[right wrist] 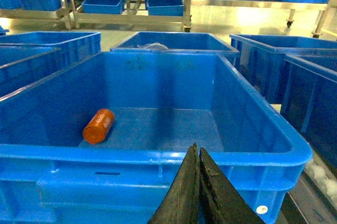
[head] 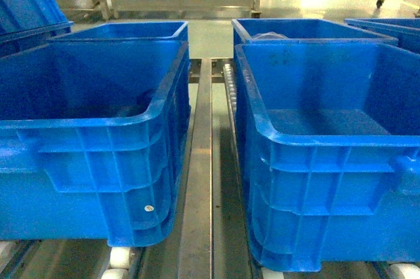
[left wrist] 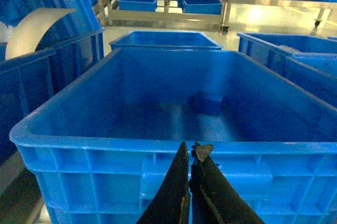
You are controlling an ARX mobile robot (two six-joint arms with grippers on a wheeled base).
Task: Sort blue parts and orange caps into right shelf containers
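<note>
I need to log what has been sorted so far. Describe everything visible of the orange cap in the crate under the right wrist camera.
The orange cap is a short cylinder, glossy like plastic, with faint ribbing round its side. It lies tipped on its side on the bare floor of the blue crate, near the left wall, one round end pointing toward the near-left corner. Nothing else touches it. The right gripper is outside the near rim, fingers together, holding nothing.
</note>
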